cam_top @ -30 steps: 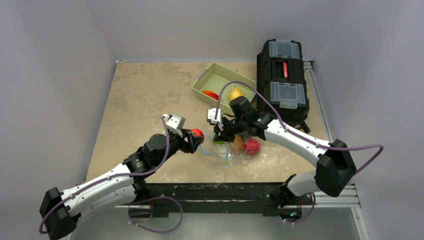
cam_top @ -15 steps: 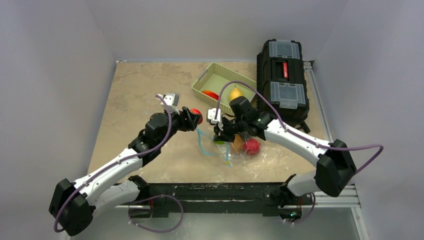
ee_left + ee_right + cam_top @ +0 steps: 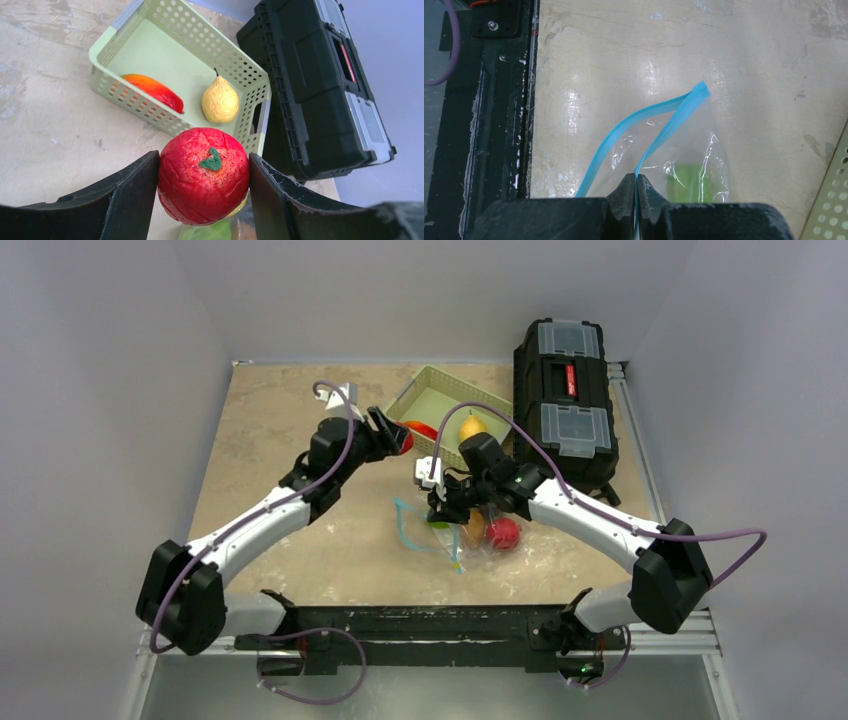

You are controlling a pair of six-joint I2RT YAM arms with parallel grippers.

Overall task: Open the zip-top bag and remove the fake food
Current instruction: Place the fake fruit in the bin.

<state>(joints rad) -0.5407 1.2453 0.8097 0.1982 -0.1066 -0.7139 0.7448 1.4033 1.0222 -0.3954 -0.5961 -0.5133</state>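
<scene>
My left gripper [image 3: 202,170] has its jaws spread as wide as the red apple [image 3: 202,182] they clamp. I hold the apple above the table [image 3: 270,440], right at the near wall of the green basket [image 3: 235,67]. I judge the basket to be where the fake food [image 3: 503,533] belongs, since a yellow pear [image 3: 220,102] and a red-orange piece [image 3: 152,91] already lie inside it. My right gripper [image 3: 636,192] is pressed tight on one lip of the zip-top bag [image 3: 694,160], pinching the teal zip strip [image 3: 659,112]. That keeps the mouth gaping and the pouch from sliding, and the other lip bows away from my fingers. The bag lies on the table just on the near side of the basket. It holds a red piece, an orange one [image 3: 474,528] and something green [image 3: 689,182]. I judge the apple must clear the basket's wall before I let go.
</scene>
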